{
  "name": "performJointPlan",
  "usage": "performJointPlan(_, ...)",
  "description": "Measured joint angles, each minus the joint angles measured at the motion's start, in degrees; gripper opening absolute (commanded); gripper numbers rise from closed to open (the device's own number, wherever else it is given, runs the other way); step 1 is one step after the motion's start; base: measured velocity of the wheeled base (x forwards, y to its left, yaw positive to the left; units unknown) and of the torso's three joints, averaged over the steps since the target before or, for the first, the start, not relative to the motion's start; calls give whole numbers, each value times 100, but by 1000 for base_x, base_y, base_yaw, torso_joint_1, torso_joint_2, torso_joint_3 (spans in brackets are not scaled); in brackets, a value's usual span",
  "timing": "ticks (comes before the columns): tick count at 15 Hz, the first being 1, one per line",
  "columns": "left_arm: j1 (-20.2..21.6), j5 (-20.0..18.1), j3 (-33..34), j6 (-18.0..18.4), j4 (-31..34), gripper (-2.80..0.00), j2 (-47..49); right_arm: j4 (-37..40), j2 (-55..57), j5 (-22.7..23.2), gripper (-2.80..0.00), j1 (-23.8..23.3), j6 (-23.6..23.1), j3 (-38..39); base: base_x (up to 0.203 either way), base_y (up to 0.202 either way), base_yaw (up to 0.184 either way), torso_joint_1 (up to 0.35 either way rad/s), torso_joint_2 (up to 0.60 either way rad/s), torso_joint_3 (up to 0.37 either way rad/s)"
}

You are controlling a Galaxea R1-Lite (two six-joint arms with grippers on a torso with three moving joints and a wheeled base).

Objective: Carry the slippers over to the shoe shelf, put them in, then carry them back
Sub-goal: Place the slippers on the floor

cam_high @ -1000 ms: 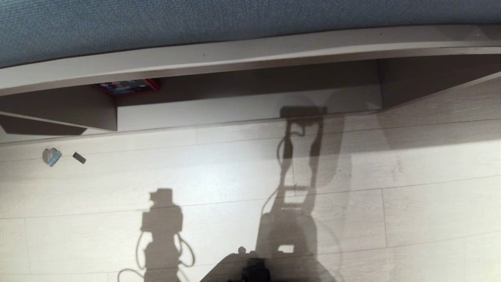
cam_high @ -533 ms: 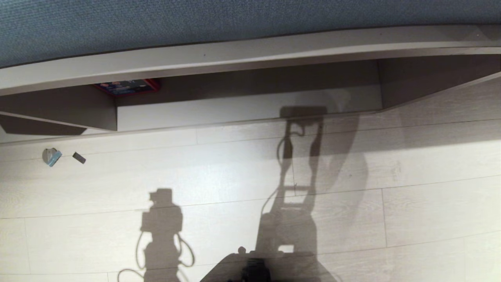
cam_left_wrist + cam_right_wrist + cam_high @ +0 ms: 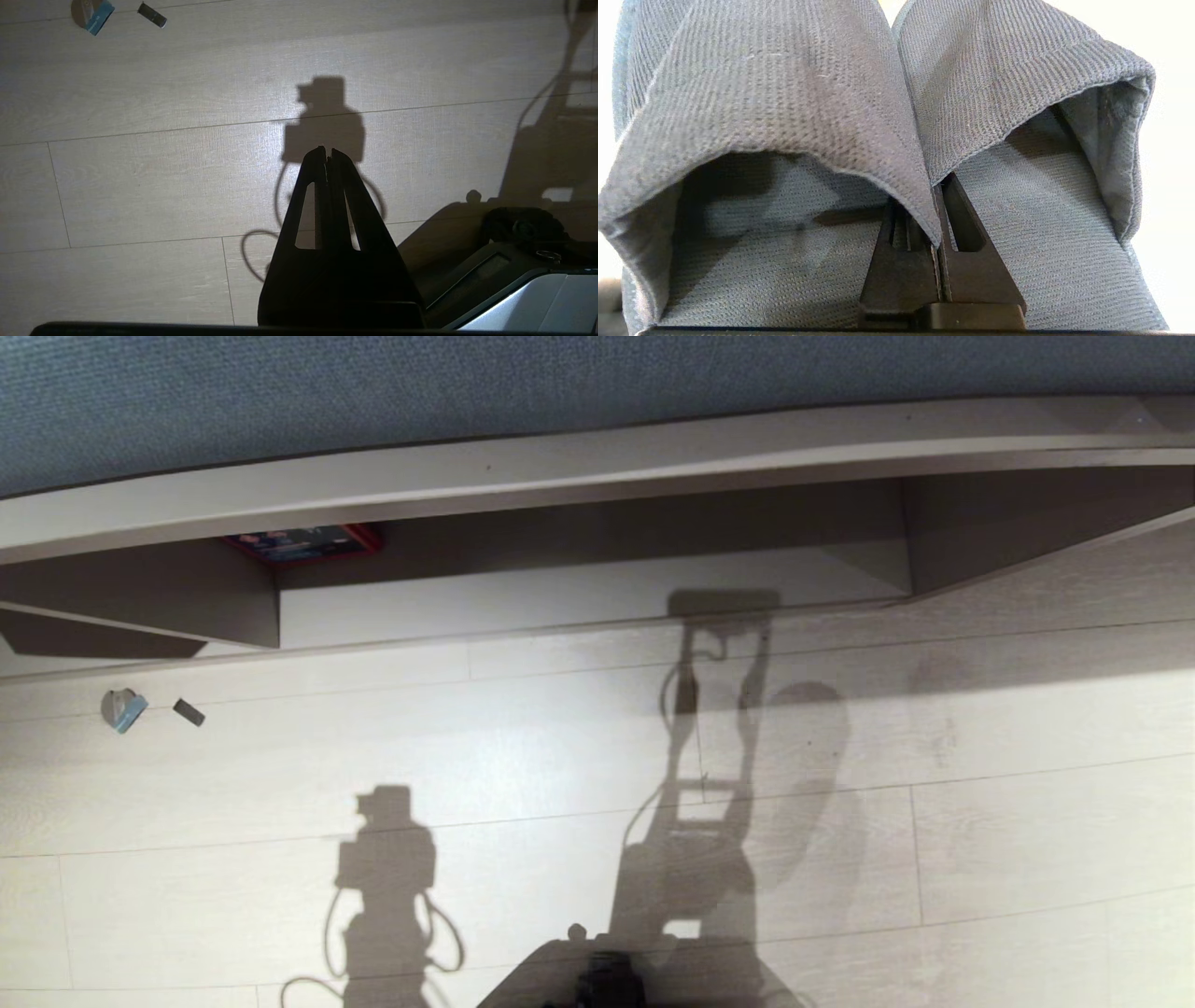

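Right claw [image 3: 937, 196] clamps the inner edges of the pair of dark grey-blue fabric slide slippers [image 3: 794, 107], one hanging each side; left claw [image 3: 328, 152] closed, empty

We see pale wood-plank floor [image 3: 523, 737] reaching to the low shoe shelf [image 3: 597, 597] at the far side. On the floor, far left, lie a grey-blue scrap [image 3: 122, 709] and a small dark piece [image 3: 189, 712] just beside it.

Two slippers [image 3: 896, 93], one shoe shelf [image 3: 579, 588], two small scraps [image 3: 149, 709] on the floor, one red-edged box [image 3: 303, 543].
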Motion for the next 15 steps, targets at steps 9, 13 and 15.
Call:
performJointPlan(9,0,0,0,-33,-6,-280,0,-906,-779,1206,-280,7,-73,2105,0,0,0,0,0,0)
performJointPlan(13,0,-1,0,-33,-6,-280,0,-935,-831,1232,-280,12,-77,2257,0,0,0,0,1,10)
performJointPlan(15,1,0,0,-33,-6,-280,0,-928,-837,1232,-280,10,-86,2267,0,0,0,0,2,152)
